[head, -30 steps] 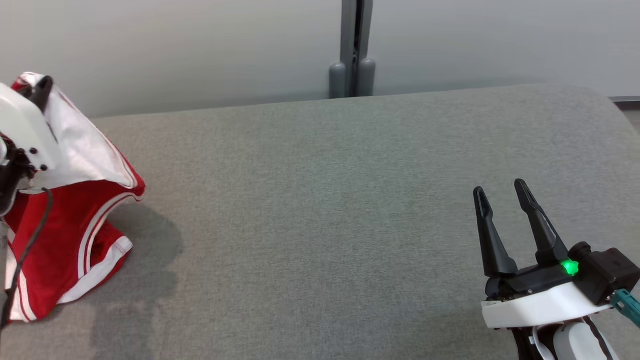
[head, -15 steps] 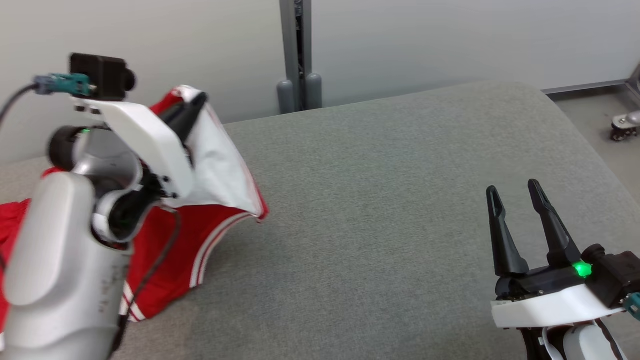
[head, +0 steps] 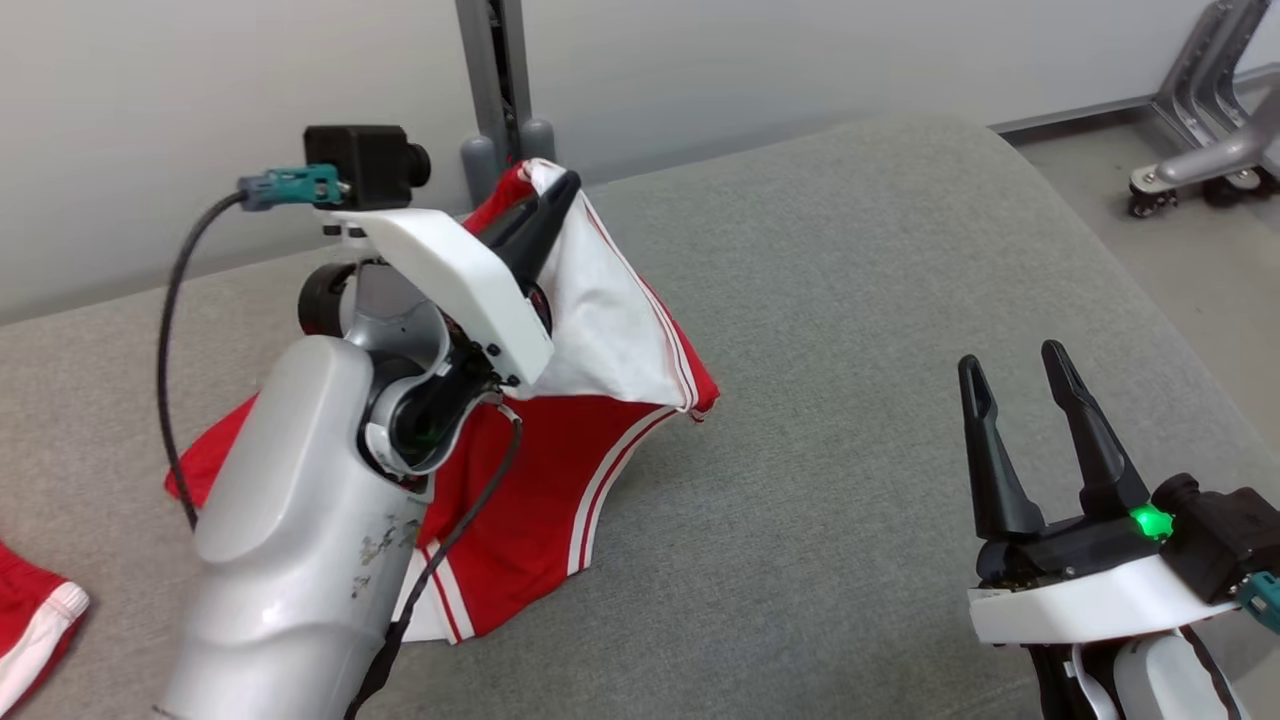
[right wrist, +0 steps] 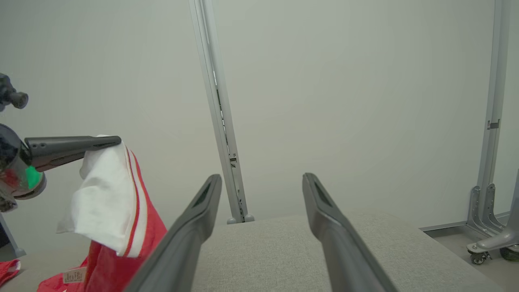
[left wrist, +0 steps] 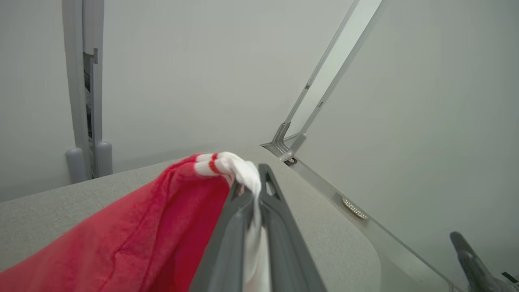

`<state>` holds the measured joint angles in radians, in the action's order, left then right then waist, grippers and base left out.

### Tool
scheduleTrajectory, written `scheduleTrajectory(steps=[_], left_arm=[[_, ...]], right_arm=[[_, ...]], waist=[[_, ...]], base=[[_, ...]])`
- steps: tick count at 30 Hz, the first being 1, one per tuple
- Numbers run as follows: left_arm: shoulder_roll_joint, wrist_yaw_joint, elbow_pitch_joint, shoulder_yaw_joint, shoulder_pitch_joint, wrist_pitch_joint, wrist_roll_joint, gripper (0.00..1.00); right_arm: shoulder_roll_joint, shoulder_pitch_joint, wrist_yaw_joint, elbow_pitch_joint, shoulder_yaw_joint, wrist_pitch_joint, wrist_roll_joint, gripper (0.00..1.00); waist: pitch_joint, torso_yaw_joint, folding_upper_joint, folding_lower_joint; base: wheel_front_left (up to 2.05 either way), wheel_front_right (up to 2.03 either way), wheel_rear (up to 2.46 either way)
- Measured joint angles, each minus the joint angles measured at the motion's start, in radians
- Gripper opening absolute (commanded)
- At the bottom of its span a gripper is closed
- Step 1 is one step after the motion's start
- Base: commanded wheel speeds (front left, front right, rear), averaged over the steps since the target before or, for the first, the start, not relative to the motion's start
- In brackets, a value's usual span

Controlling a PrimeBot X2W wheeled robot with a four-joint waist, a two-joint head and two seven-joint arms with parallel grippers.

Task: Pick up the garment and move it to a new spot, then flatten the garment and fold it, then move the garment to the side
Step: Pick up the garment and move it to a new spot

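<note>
The left gripper [head: 557, 195] is clamping the white hem of the red garment [head: 560, 470], holding it raised while the lower folds are resting on the grey padded surface [head: 850, 300]. The right gripper [head: 1008, 362] is hovering with jaws spread, empty, well apart from the cloth, bare padding lying between. A second red piece [head: 30, 620] is lying at lower left. A post [head: 495, 80] is standing behind; a wheeled frame [head: 1200, 150] is standing beyond the rounded right edge.
</note>
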<state>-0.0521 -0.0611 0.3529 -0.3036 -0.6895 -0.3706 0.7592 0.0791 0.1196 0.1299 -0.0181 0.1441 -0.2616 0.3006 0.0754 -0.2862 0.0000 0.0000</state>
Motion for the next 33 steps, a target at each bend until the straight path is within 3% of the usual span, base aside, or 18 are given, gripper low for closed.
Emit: scheduleTrajectory(steps=[4, 5, 6, 7, 14, 22, 27, 33], left_arm=[[0.003, 0.000, 0.143, -0.066, -0.029, 0.038, -0.018, 0.00], [0.003, -0.001, 0.180, -0.082, -0.037, 0.048, -0.018, 0.25], [0.003, -0.002, 0.212, -0.104, -0.042, 0.058, -0.018, 0.73], [0.003, -0.007, 0.240, -0.122, -0.045, 0.067, -0.016, 1.00], [0.004, -0.023, 0.372, -0.228, -0.061, 0.135, 0.035, 1.00], [-0.002, -0.036, 0.399, -0.249, -0.098, 0.253, 0.022, 1.00], [-0.056, -0.030, 0.356, -0.230, -0.076, 0.352, 0.000, 1.00], [-0.148, 0.033, 0.248, -0.200, 0.043, 0.468, -0.036, 1.00]], right_arm=[[-0.004, 0.009, 0.000, 0.005, 0.007, 0.000, 0.001, 1.00], [-0.005, 0.012, 0.000, 0.007, 0.007, 0.000, 0.002, 1.00], [-0.006, 0.014, 0.000, 0.008, 0.007, 0.000, 0.002, 1.00], [-0.007, 0.015, 0.000, 0.009, 0.009, 0.000, 0.002, 1.00], [-0.010, 0.015, 0.000, 0.021, -0.004, 0.000, 0.002, 1.00], [-0.008, 0.009, 0.000, 0.021, -0.012, 0.000, -0.001, 1.00], [-0.005, -0.009, 0.000, 0.017, -0.021, 0.000, -0.002, 1.00], [0.005, -0.034, 0.000, 0.007, -0.036, 0.000, -0.003, 1.00]], waist=[[0.018, -0.022, 0.0000, 0.0000], [0.021, -0.026, 0.0000, 0.0000], [0.024, -0.030, 0.0000, 0.0000], [0.026, -0.033, 0.0000, 0.0000], [0.025, -0.027, 0.0000, 0.0000], [0.011, 0.027, 0.0000, 0.0000], [-0.004, 0.066, 0.0000, 0.0000], [-0.022, 0.109, 0.0000, 0.0000]], base=[[0.00, 0.00, 0.00], [0.00, 0.00, 0.00], [0.00, 0.00, 0.00], [0.00, 0.00, 0.00], [0.00, 0.00, 0.00], [0.00, 0.00, 0.00], [0.00, 0.00, 0.00], [0.00, 0.00, 0.00]])
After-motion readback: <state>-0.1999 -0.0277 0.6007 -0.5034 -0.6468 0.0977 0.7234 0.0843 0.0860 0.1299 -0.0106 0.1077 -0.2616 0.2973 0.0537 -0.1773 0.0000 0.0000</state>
